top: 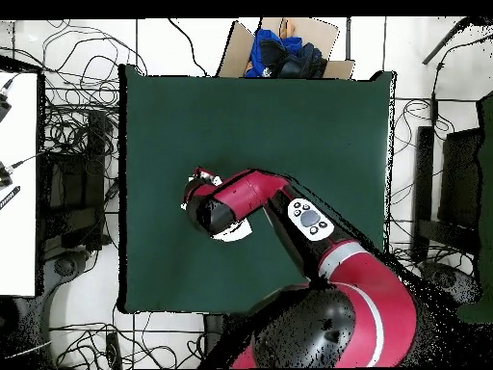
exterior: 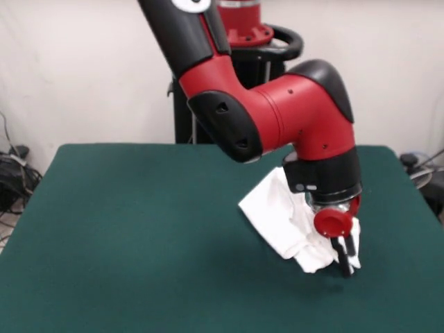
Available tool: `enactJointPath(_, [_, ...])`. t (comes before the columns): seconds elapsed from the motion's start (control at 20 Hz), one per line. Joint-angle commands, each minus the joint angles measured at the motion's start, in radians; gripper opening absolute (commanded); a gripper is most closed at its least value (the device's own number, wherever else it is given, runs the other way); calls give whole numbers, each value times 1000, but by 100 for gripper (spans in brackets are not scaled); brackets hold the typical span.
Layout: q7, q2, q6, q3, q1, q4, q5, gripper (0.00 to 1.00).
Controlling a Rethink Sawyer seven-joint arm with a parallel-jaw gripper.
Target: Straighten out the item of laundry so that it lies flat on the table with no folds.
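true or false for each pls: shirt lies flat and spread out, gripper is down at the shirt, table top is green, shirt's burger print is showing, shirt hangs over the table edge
1. The shirt lies flat and spread out: false, it is bunched and folded.
2. The gripper is down at the shirt: true.
3. The table top is green: true.
4. The burger print is showing: false, only plain white cloth shows.
5. The shirt hangs over the table edge: false, it sits well inside the top.
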Motion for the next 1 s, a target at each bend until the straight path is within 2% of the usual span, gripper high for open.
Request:
enactJointPath(0.05, [-60,56,140,-19,-15,-70,-7,100])
enactJointPath(0.45, [-73,72,127,11,-37,-62,-11,100])
enactJointPath(1.0, [-51,40,66,38,-46,-37,-26,100])
